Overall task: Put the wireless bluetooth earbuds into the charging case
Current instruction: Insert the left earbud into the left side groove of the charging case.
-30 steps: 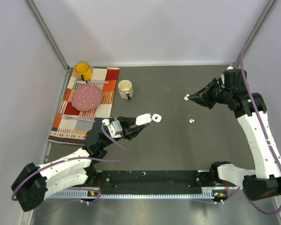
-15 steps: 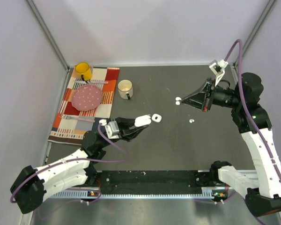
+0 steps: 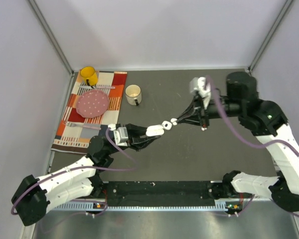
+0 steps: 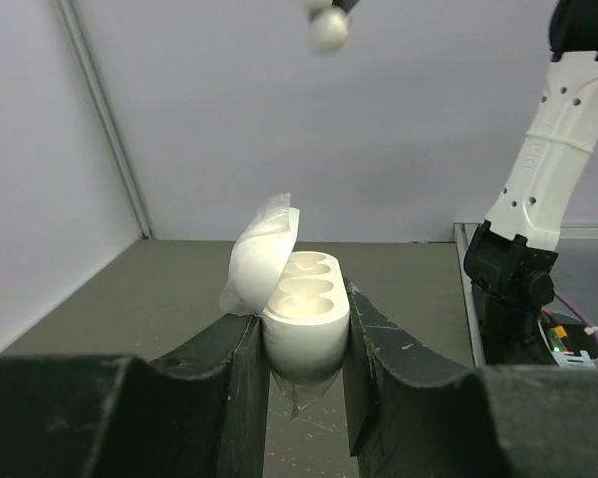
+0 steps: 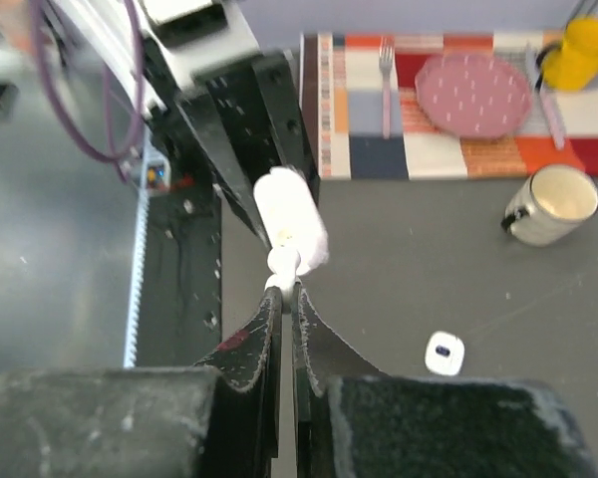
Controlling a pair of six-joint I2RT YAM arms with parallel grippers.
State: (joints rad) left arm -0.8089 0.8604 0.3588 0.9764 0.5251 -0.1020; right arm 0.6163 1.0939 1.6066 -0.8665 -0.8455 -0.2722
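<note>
The right gripper (image 3: 177, 120) has swung in towards the left one. It pinches an earbud (image 3: 173, 121) just above the open charging case (image 3: 155, 130), which the left gripper (image 3: 150, 132) clamps. Seating it looks next.

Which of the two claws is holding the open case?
The left claw: it clamps the open charging case, while the right claw pinches a tiny white earbud.
</note>
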